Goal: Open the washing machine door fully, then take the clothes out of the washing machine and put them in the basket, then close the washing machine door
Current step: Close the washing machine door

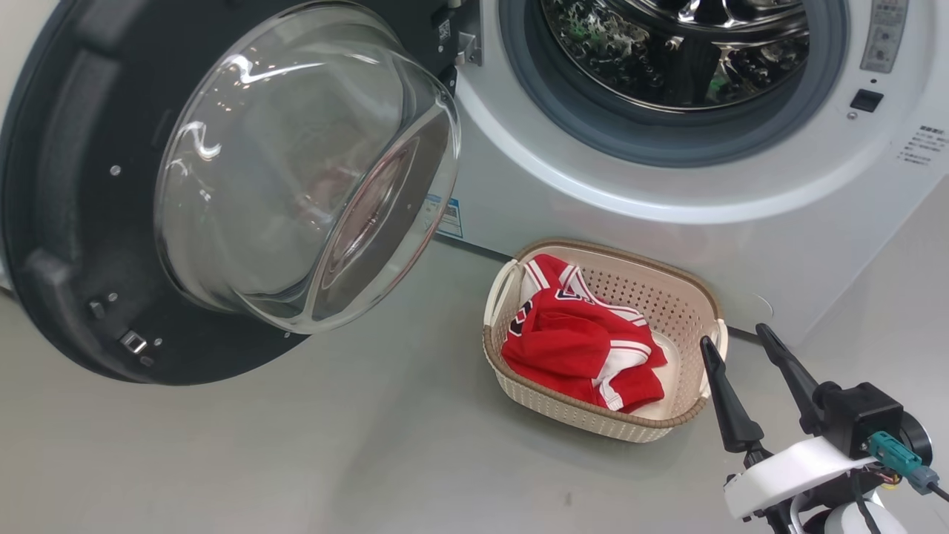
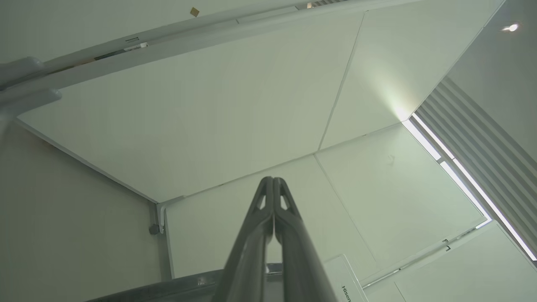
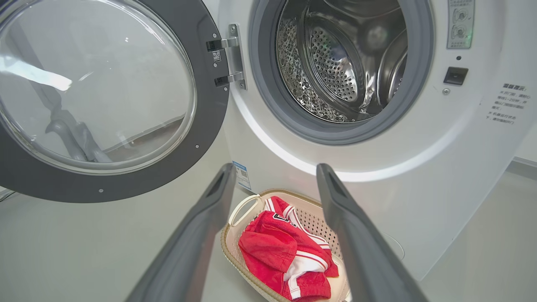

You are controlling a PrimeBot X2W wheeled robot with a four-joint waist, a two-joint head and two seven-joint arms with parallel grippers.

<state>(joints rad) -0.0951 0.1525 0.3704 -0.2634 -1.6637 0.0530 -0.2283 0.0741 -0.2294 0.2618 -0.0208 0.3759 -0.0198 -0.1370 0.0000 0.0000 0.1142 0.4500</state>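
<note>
Red jersey clothes (image 1: pixel 586 348) lie in the basket (image 1: pixel 593 419), just left of and ahead of the right gripper (image 1: pixel 732 334). Its fingers stand apart and empty, so unloading looks done. The drum (image 1: pixel 667 59), above the gripper, appears bare. The washing machine door (image 1: pixel 67 222) stands wide, well to its left, with open floor between. The left gripper (image 2: pixel 273 180) has its fingers pressed together and holds nothing.
</note>
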